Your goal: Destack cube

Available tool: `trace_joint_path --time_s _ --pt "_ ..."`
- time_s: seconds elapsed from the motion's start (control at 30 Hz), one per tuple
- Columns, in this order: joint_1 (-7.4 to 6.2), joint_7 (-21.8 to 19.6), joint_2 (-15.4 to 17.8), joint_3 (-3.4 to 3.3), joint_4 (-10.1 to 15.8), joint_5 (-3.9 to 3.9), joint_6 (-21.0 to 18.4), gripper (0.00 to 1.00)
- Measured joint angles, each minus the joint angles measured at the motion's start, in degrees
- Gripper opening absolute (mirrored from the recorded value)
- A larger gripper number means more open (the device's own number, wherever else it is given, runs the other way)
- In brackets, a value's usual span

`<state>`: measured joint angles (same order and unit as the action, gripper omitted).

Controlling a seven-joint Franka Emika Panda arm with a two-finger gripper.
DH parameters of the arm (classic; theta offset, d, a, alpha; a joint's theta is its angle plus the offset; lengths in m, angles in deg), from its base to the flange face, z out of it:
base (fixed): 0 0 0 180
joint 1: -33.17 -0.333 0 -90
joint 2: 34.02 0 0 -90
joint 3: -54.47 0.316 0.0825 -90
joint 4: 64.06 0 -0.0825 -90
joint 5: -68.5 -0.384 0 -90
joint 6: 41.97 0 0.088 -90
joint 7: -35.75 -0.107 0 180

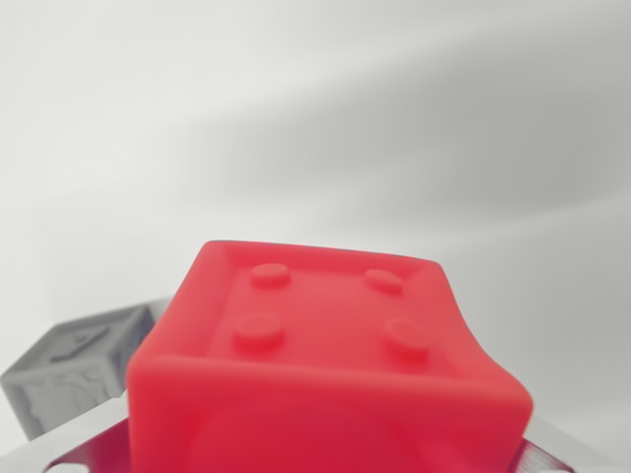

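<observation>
Claw state cannot tell. Red four-studded plastic cube [325, 365] fills view; risk: clipping grey embossed cube [74, 370] just beside.

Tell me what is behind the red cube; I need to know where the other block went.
Behind the red cube, toward the wrist view's left, a grey cube shows partly. The red cube covers its right part, so whether they touch cannot be told. Otherwise only blurred pale background and, along the bottom edge, parts of the claw show.

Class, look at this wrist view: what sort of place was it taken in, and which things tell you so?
Probably a lab or test bench, though little shows. A plain pale surface fills the background, and the only objects besides parts of the claw are a red cube with four studs and a grey cube behind it on the wrist view's left.
</observation>
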<state>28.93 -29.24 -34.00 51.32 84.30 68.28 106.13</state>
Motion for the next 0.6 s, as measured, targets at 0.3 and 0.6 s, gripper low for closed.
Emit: trace_joint_path --time_s 0.3,0.6 --pt "0.75 0.07 -1.06 -1.11 -0.99 0.00 0.10 0.00" --pt "1.52 0.14 -2.17 -2.11 -2.06 -0.07 0.17 0.00"
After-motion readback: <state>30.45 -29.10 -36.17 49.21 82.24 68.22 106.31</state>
